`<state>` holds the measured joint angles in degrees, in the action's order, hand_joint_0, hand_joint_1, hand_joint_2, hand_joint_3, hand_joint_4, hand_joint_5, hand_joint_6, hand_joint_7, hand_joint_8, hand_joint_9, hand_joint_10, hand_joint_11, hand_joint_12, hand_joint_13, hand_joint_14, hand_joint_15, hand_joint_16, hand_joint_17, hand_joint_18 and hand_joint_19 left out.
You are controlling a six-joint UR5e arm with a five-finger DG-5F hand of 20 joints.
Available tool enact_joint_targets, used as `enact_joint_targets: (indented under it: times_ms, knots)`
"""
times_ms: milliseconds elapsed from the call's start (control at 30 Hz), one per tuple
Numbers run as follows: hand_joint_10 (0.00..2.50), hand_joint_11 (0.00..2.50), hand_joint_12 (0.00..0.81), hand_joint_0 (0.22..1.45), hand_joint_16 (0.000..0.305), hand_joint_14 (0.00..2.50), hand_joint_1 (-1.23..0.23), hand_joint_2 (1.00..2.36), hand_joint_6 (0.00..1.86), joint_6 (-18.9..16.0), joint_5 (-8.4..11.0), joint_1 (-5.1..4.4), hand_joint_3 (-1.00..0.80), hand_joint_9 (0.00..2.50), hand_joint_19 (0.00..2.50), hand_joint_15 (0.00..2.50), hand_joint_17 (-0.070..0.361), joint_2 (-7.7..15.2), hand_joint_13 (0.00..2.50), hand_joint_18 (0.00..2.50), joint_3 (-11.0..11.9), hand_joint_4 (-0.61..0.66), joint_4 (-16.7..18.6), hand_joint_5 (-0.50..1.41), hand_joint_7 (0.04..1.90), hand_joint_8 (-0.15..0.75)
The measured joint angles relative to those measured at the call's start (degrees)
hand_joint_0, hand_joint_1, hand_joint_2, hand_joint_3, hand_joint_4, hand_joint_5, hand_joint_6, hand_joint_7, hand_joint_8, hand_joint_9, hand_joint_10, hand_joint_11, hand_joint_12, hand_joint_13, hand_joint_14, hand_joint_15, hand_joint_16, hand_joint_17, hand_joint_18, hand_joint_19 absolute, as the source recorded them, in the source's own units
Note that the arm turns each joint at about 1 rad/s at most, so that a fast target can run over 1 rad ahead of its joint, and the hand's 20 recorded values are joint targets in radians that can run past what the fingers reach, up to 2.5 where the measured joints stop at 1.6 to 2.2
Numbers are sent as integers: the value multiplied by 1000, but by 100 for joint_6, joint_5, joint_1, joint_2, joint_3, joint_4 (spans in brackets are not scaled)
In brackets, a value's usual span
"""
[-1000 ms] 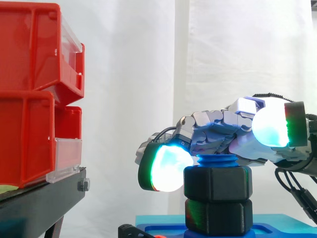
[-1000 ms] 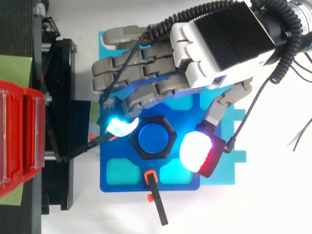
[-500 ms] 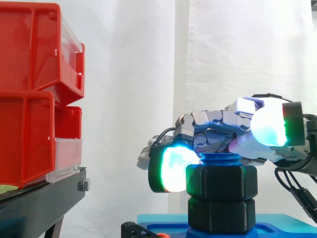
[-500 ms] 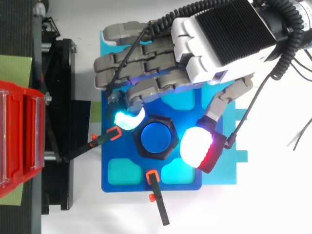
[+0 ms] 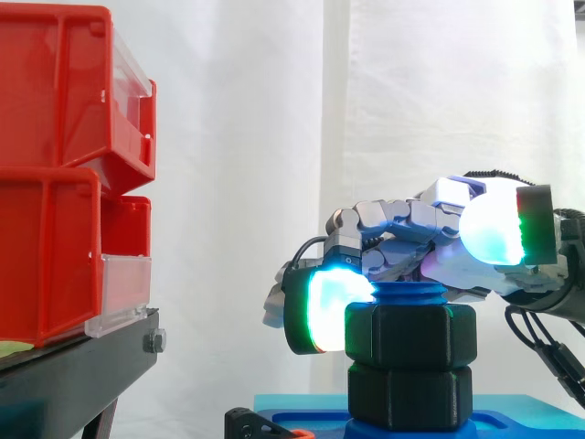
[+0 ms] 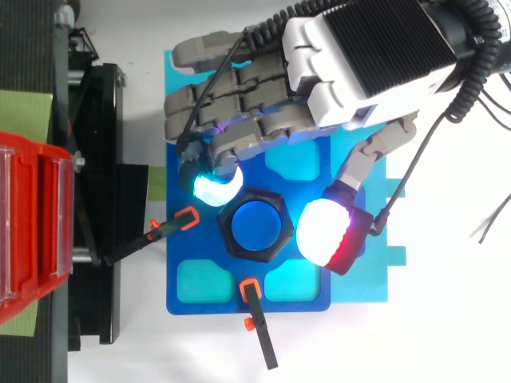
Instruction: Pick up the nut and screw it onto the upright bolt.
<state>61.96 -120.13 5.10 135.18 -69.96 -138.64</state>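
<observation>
The hand [image 6: 351, 56] is curled round the black nut [image 5: 411, 337], one glowing fingertip [image 5: 331, 311] pressed to its side, the thumb just beside it. The nut is seated on the upright blue bolt [image 6: 255, 225] above the blue base [image 6: 231, 275].

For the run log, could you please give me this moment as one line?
hand: one fingertip against nut | nut: on bolt, tip showing above | bolt: upright | black hex: directly under nut
</observation>
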Motion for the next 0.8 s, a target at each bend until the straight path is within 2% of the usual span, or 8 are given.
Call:
enact_joint_targets:
  times_ms: [367,800]
  knots:
    - [0,0,306,460,31,0,-168,1000,662,-8,-80,75,-500,768,0,0,70,0,595,286,1,146,-22,-25,1310,287]
    - [0,0,299,462,30,0,-178,1000,666,-9,-89,74,-500,839,0,0,67,0,624,308,3,136,57,-12,1292,288]
